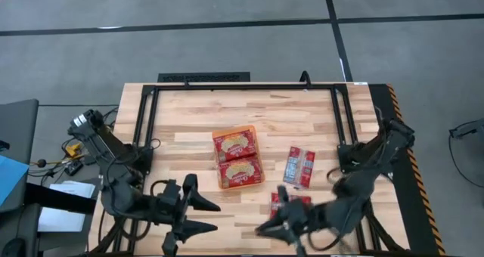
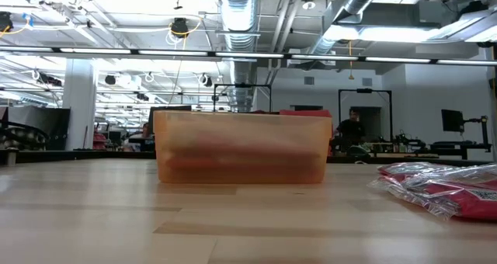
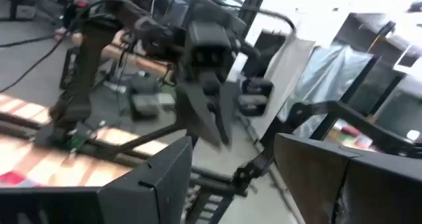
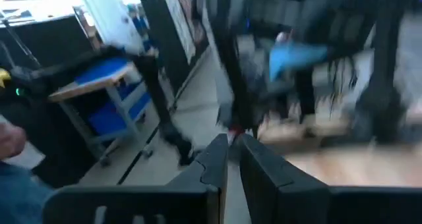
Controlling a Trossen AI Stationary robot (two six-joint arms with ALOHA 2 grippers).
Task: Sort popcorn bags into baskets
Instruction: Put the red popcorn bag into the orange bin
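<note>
Orange basket (image 1: 237, 156) mid-tabletop holds two popcorn bags; loose bags (image 1: 299, 167) lie to its right. Left claw (image 1: 206, 217) spread, right claw (image 1: 264, 230) nearly pressed together, both empty. Next: right claw opens over a loose bag.

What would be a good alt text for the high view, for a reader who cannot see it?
Seen from above, an orange basket holding two red popcorn bags sits mid-table. Two more bags lie to its right. The left hand, open, and the right hand, nearly shut, face each other near the front edge.
</note>
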